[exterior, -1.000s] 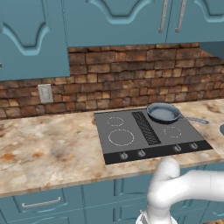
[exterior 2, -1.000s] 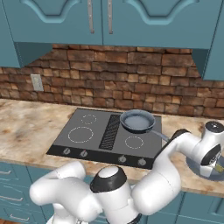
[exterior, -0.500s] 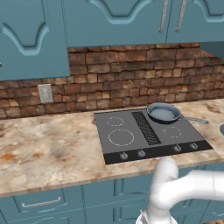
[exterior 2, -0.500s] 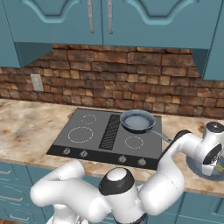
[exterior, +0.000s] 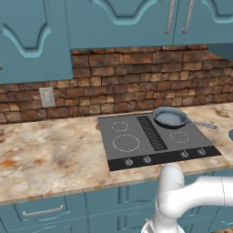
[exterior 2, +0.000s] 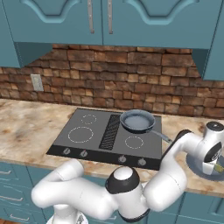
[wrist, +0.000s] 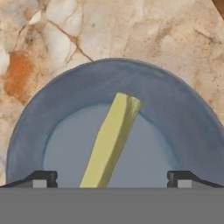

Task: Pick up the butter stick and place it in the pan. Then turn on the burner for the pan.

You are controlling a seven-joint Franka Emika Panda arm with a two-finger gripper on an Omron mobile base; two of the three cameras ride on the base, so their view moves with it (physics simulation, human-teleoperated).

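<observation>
The butter stick (wrist: 111,138), a pale yellow block, lies slanted in a round grey-blue dish (wrist: 52,109) on the marble counter. My gripper (wrist: 111,179) hangs open straight above it, one fingertip (wrist: 43,178) on each side of the stick's near end and neither touching it. In the right base view the hand (exterior 2: 214,146) hovers over that dish (exterior 2: 199,168) at the far right of the counter. The pan (exterior: 169,117) sits on the back right burner of the cooktop, its thin handle (exterior: 202,125) pointing right. The same pan (exterior 2: 138,121) is empty in the right base view.
The black cooktop (exterior: 152,139) has a row of knobs (exterior: 184,154) along its front strip and a vent grille (exterior: 150,132) down its middle. A brick backsplash and blue cabinets stand behind it. A wall outlet (exterior: 47,96) is at the left.
The hand has edged slightly to the right over the dish. The pan and cooktop have not moved.
</observation>
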